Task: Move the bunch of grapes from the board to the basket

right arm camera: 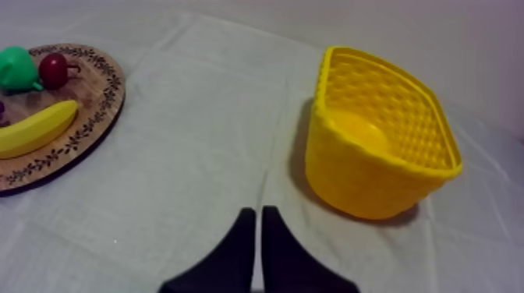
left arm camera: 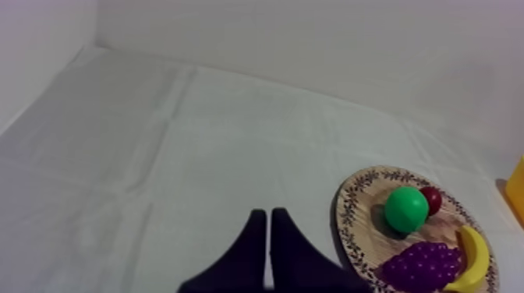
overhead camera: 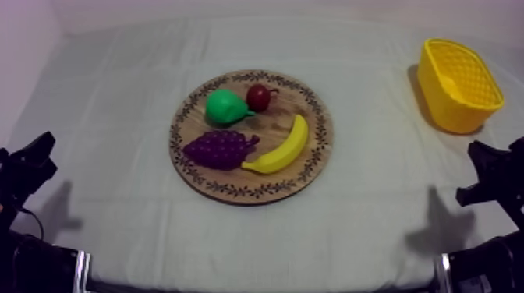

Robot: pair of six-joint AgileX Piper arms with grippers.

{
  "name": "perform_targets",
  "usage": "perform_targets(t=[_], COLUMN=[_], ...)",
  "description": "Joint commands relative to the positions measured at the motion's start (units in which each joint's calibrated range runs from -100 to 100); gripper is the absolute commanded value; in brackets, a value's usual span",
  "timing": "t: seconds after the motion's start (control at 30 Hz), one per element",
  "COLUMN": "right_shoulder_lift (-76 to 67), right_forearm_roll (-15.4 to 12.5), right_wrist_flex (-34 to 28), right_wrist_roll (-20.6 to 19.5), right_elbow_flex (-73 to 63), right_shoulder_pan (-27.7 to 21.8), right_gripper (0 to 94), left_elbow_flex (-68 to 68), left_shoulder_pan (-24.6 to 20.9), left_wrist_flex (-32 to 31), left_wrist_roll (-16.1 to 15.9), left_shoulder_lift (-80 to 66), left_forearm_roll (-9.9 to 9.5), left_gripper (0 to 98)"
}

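bunch of grapes (overhead camera: 221, 149) lies on the wooden board (overhead camera: 257, 185), on its near-left part in the top view. stalk end points twd the banana (overhead camera: 281, 148) and meets or almost meets it, can't tell which. banana lies curved along the board's right side. pear (overhead camera: 224, 107) sits just behind the grapes. small red fruit (overhead camera: 258, 97) is just beside the pear, on the far part of the board. board lies flat at the middle of the table on the grey-white cloth (overhead camera: 117, 117). yellow basket (overhead camera: 448, 105) stands upright at the far right of the table, well apart from the board, open side up.

left gripper (left arm camera: 267, 217): fingers together in a narrow wedge, clamped on nothing, over bare cloth. the board w/ all 4 fruits lies ahead of it and off to one side. in the top view this arm sits low at the left edge, well apart from the board.

right gripper (right arm camera: 258, 212): fingers together too, same narrow wedge, over bare cloth btwn board and basket. the basket is the nearer of the two. in the top view this arm sits low at the right edge, on the near side of the basket.
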State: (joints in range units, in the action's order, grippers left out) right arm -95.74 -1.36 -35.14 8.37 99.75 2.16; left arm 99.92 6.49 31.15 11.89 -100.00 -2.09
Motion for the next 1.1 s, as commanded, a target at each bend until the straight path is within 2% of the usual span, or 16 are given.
perform_targets(t=[0.0,0.4,0.73,1.07], right_shoulder_lift=[-0.02,4.99,23.49,42.48], right_forearm_roll=[0.02,1.53,2.82,5.78], right_wrist_flex=[-0.08,1.05,-0.88,-6.96], right_wrist_roll=[0.3,3.32,4.98,2.75], right_elbow_flex=[0.03,-5.19,-25.93,-50.29], right_shoulder_pan=[-0.01,0.77,5.53,12.71], right_gripper=[0.5,0.5,0.5,0.5], left_elbow_flex=[-0.04,-0.04,-0.04,-0.04], left_shoulder_pan=[-0.01,-0.01,-0.01,-0.01], left_wrist_flex=[-0.03,-0.03,-0.03,-0.03], left_wrist_roll=[0.01,0.01,0.01,0.01], left_shoulder_lift=[0.0,0.0,0.0,0.0], left_forearm_roll=[-0.04,-0.04,-0.04,-0.04], left_gripper=[0.1,0.1,0.1,0.1])
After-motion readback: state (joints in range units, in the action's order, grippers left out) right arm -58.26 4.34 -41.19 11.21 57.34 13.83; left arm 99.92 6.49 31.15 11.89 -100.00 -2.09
